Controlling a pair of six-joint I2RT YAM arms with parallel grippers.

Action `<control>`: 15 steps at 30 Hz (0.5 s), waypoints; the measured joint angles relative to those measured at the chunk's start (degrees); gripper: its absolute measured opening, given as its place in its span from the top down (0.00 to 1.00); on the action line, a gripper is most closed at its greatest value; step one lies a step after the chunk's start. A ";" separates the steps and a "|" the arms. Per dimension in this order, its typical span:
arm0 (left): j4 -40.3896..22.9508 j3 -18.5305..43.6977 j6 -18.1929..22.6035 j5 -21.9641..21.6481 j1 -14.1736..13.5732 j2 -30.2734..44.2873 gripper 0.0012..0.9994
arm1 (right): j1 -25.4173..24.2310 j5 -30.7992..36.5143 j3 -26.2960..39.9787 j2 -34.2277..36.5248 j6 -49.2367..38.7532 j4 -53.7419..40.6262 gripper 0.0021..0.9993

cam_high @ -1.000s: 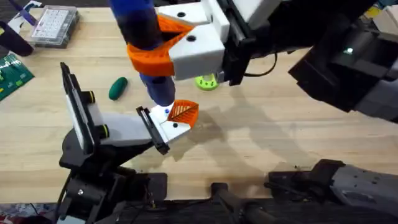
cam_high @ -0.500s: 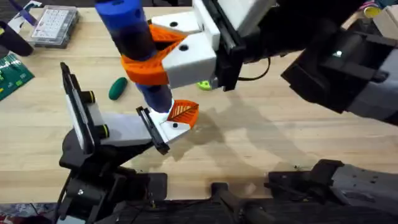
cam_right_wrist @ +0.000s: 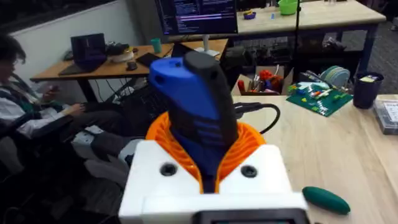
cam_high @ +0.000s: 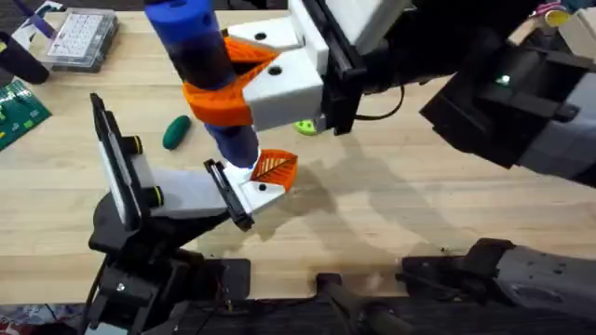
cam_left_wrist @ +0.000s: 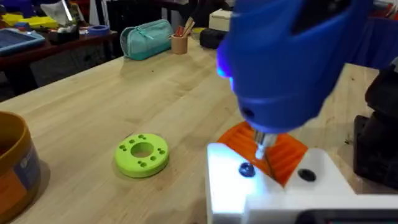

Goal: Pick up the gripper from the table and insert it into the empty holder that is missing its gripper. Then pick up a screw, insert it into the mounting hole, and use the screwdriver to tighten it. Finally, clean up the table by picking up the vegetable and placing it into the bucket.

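Note:
My right gripper (cam_high: 222, 93) is shut on the blue screwdriver (cam_high: 200, 56), its orange pads clamped around the barrel (cam_right_wrist: 199, 106). The screwdriver leans with its top to the left. Its metal bit (cam_left_wrist: 261, 144) comes down onto the white gripper part with the orange ribbed pad (cam_high: 270, 175), which sits in the holder (cam_high: 177, 195) at the end of my left arm. A dark screw head (cam_left_wrist: 246, 169) shows in the white part right beside the bit tip. The dark green vegetable (cam_high: 176, 131) lies left of the screwdriver. The bucket (cam_left_wrist: 12, 162) stands left of the green disc in my left wrist view.
A lime-green ring disc (cam_high: 307, 127) lies just behind the holder's tip. A clear parts box (cam_high: 82, 39) and a green circuit board (cam_high: 19, 110) sit at the far left. The right arm's bulk (cam_high: 503, 93) covers the table's right rear.
The right gripper has shifted left and the screwdriver's top has leaned further left, with the bit staying at the white part. Over the last half second nothing moved.

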 joint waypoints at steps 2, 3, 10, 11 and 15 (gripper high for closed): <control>0.00 0.00 0.00 0.00 0.00 0.00 0.99 | 0.00 0.00 0.00 0.00 -0.06 0.00 0.93; 0.00 0.00 0.00 0.00 0.00 0.00 0.99 | -0.02 -0.02 0.00 0.09 -0.12 0.06 0.93; -0.47 0.00 -0.02 0.00 0.00 0.00 0.99 | -0.04 0.00 0.00 2.45 -0.15 0.21 0.93; -0.75 0.00 -0.02 -0.02 0.00 0.02 0.99 | -0.10 0.00 0.00 2.59 -0.15 0.22 0.93; -0.61 0.00 -0.02 -0.02 0.00 0.02 0.99 | -0.24 0.02 0.00 2.60 -0.20 0.43 0.93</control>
